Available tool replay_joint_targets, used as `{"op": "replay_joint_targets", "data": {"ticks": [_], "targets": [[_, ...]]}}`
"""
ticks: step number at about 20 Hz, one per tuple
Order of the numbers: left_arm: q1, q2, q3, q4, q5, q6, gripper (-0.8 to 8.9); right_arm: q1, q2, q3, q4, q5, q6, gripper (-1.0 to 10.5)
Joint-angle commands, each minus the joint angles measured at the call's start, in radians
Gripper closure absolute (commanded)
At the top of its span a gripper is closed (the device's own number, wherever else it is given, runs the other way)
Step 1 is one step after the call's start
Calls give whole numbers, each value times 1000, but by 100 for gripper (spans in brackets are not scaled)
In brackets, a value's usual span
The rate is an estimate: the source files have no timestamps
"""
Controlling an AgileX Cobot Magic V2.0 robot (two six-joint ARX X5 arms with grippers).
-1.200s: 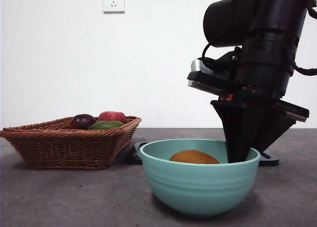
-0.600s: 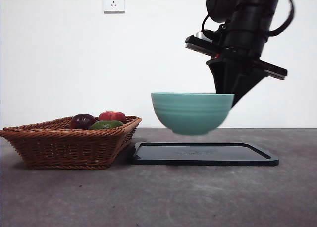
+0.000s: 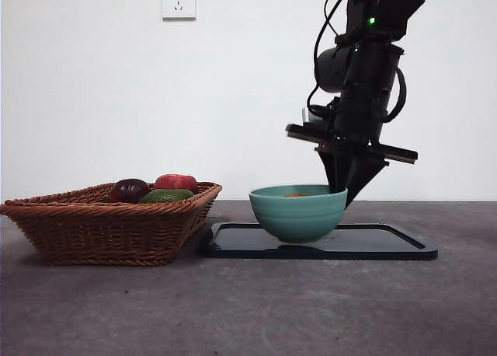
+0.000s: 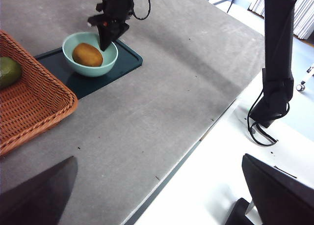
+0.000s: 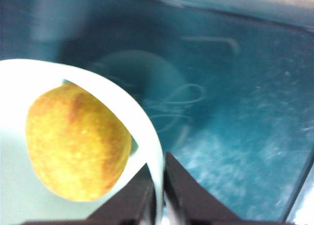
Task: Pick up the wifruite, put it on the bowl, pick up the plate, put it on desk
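The mint-green bowl point(image 3: 299, 214) hangs just above the dark plate point(image 3: 388, 244), near its left end. The orange-brown wifruite point(image 4: 87, 54) lies inside the bowl; in the front view only a sliver of the wifruite point(image 3: 295, 193) shows above the rim. My right gripper point(image 3: 342, 191) comes down from above and is shut on the bowl's right rim. In the right wrist view the right gripper point(image 5: 158, 185) pinches the bowl's rim point(image 5: 122, 95) beside the wifruite point(image 5: 76, 141), over the plate point(image 5: 235, 112). My left gripper point(image 4: 158, 158) waits open, high above the desk point(image 4: 162, 87).
A wicker basket point(image 3: 109, 224) with a dark purple, a red and a green fruit stands left of the plate, close to its edge. The desk's edge point(image 4: 196, 141) runs below the left gripper. A wall socket point(image 3: 178, 0) is behind.
The right gripper lifted the bowl with the wifruite from the front of the desk, carried it back, and is now lowering it toward the plate.
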Motion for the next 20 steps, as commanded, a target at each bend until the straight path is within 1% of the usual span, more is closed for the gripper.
{"op": "replay_joint_targets", "data": {"ticks": [1,7,8,9,10,11,12,14,16,18,20], "targets": [[-9,-1,9,12,0,5,216,6,31,26,-9,12,-15,940],[-9,-1,9,12,0,5,216,6,32,26,-11,12,-14,935],[-9,-1,9,12,0,5,216,6,29,26,-14,12,-14,858],[-9,-1,9,12,0,5,216,6,26,26,-17,12,-14,672],[-9,-1,9,12,0,5,216,5,16,29,-22,14,-14,557],[-9,-1,9,12,0,5,216,2,0,39,-40,28,-18,550],[-9,-1,9,12,0,5,216,-2,-28,68,-86,80,-27,547],[-9,-1,9,11,0,5,216,-1,-101,129,-187,144,-60,445],[-9,-1,9,12,0,5,216,10,-222,140,-234,164,-87,442],[-9,-1,9,12,0,5,216,31,-357,138,-270,213,-87,442],[-9,-1,9,12,0,5,216,58,-480,137,-344,264,-87,432]]}}
